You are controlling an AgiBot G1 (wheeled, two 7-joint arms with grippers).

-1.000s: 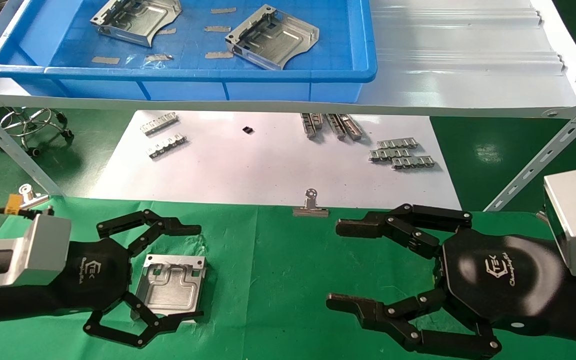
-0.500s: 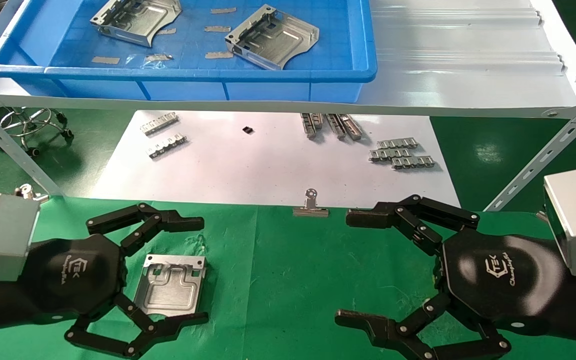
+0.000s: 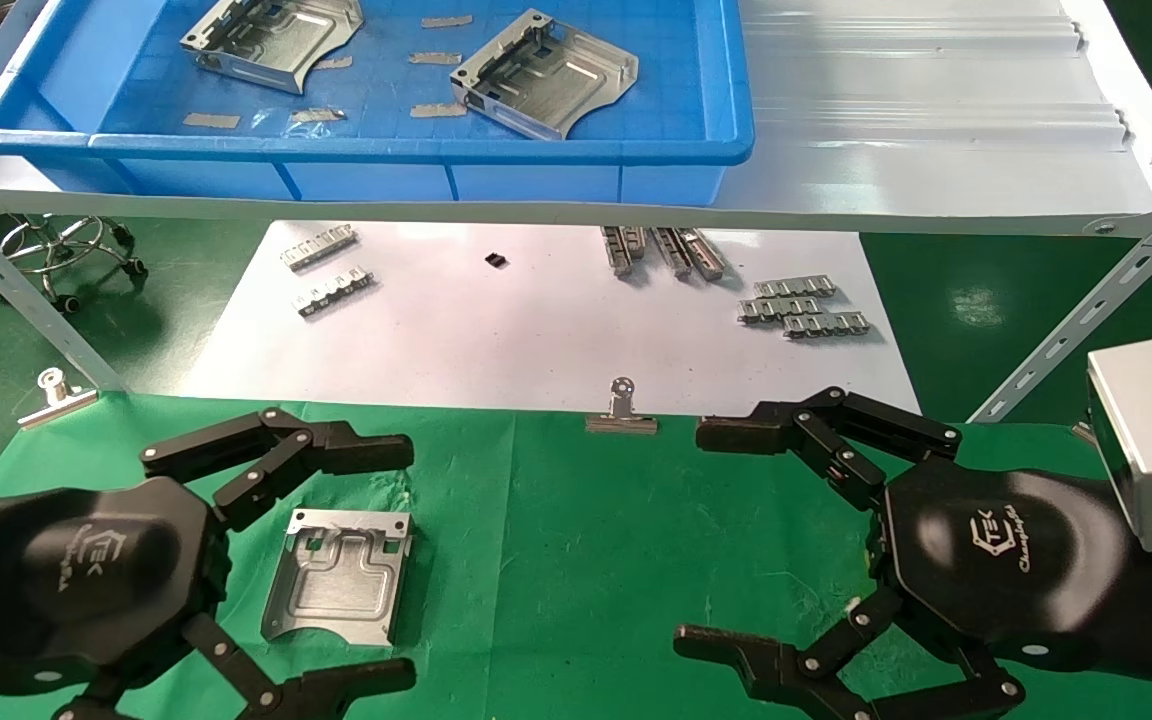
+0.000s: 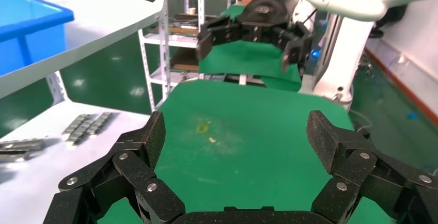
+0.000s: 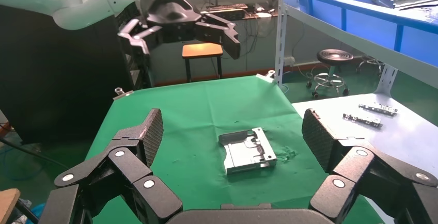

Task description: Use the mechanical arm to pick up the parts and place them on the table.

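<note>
Though flat, part curved edge robotward

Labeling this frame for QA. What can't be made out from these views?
- Left end effector, head view: lower fingers run past the bottom edge.
- Part on the table: absent from the left wrist view, which looks over it.
- Blue bin, head view: far side cropped by the top edge, so the count of parts inside is unknown.
- Small black item on the white sheet: too small to identify.
</note>
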